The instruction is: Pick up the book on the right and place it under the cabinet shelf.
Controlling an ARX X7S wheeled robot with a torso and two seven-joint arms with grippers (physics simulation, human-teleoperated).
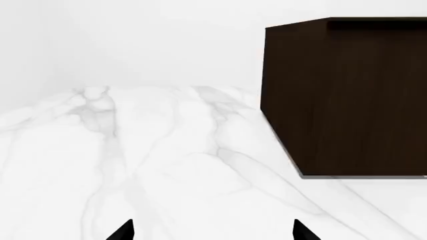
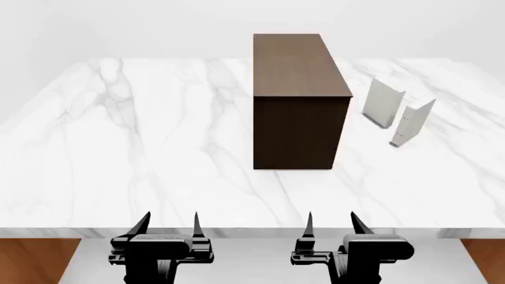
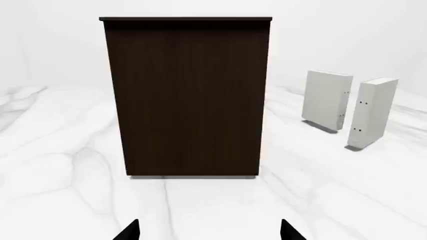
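Note:
The book [image 2: 412,122] is thin and white with tiny dark marks on its spine. It stands upright at the right of the marble table, and also shows in the right wrist view [image 3: 373,119]. The dark brown cabinet shelf [image 2: 296,112] stands at the table's middle; it shows in the right wrist view [image 3: 190,95] and the left wrist view [image 1: 347,100]. My left gripper [image 2: 170,222] and right gripper [image 2: 332,222] are open and empty at the table's near edge, far from the book. The left fingertips [image 1: 127,230] and the right fingertips [image 3: 130,231] stand wide apart.
A thicker greyish-white book [image 2: 382,103] stands upright just left of the task book, between it and the cabinet; it also shows in the right wrist view [image 3: 327,100]. The white marble table [image 2: 142,148] stretches wide to the left. Brown floor shows below its front edge.

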